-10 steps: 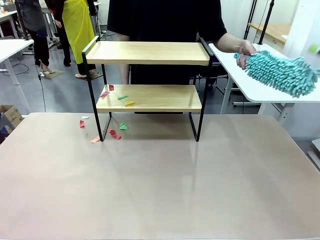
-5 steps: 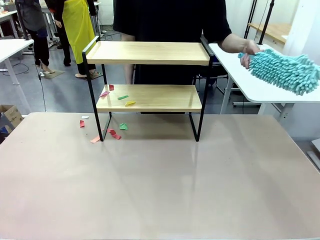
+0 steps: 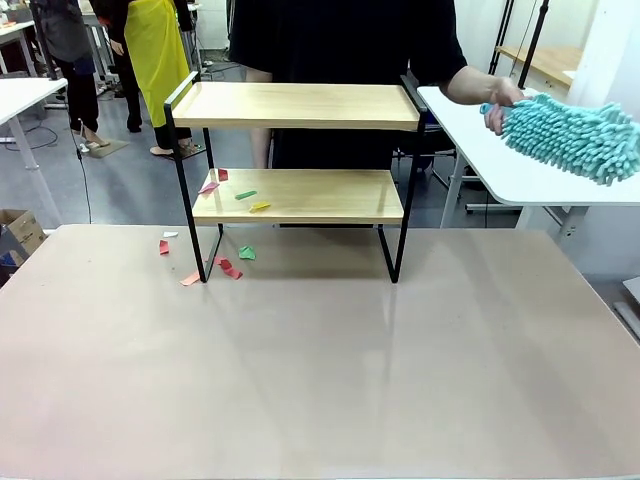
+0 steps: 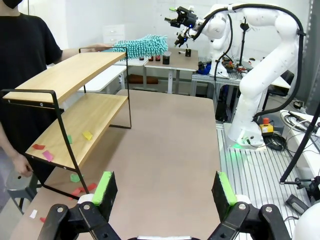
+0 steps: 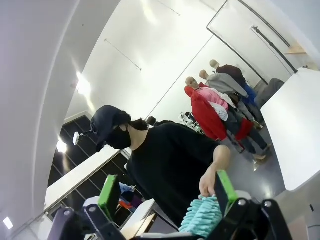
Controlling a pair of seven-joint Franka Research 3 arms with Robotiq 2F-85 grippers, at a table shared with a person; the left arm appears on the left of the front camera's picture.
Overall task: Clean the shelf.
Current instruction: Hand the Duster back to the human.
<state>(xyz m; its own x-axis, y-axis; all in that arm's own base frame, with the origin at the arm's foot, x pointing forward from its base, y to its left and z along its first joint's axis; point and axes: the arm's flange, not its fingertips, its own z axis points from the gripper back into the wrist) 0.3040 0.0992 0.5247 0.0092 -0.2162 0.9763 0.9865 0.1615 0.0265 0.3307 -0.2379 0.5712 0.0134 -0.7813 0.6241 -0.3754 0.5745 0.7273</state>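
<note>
The shelf (image 3: 295, 106) stands at the table's far middle, two wooden boards in a black frame. Coloured paper scraps (image 3: 245, 195) lie on the left of its lower board. More scraps (image 3: 229, 268) lie on the table by its left legs. The person's hand (image 3: 497, 100) holds a teal fluffy duster (image 3: 572, 137) above the white side table (image 3: 505, 180) to the right of the shelf. My left gripper (image 4: 164, 190) is open and empty, above the table and facing the shelf (image 4: 70, 75). My right gripper (image 5: 167, 192) is open and empty, raised high and facing the person and the duster (image 5: 202, 215).
The tan table (image 3: 320, 370) stretches bare in front of the shelf. The person in black stands right behind the shelf. My right arm (image 4: 260, 75) rises at the table's far side in the left wrist view. Other people stand far back left.
The person's hand has drawn the duster slightly right and up over the side table. The shelf and the scraps have not moved.
</note>
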